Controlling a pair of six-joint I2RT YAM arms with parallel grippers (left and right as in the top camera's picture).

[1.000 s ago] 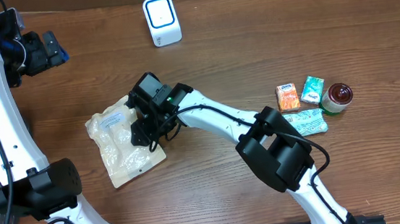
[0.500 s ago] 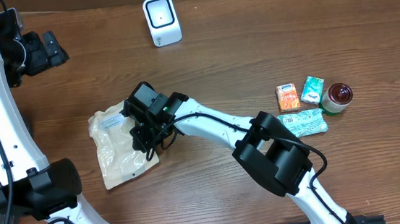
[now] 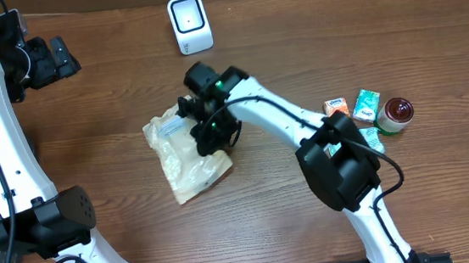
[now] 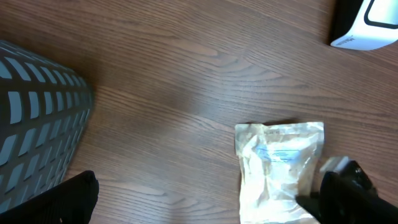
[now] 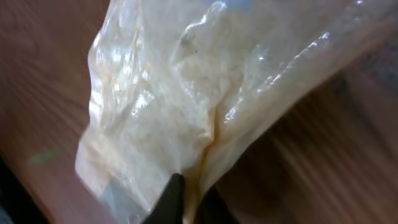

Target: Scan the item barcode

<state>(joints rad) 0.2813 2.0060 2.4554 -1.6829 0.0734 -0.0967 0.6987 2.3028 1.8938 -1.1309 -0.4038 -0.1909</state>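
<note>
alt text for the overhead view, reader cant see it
The right claw is shut on a clear plastic pouch, with a white scanner beyond it. Small packets and a jar sit to the right on the wooden table.

There is one clear bag (image 3: pixel 182 163) of pale stuff, one white scanner (image 3: pixel 189 23) and one jar (image 3: pixel 396 114) with a dark red lid, all on the one table (image 3: pixel 295 41). Small cartons number two (an orange carton (image 3: pixel 337 112) and a green carton (image 3: pixel 366 104)), and there is one teal packet (image 3: pixel 374 140), only partly in sight. One grey slatted basket (image 4: pixel 37 124) completes the count.
</note>
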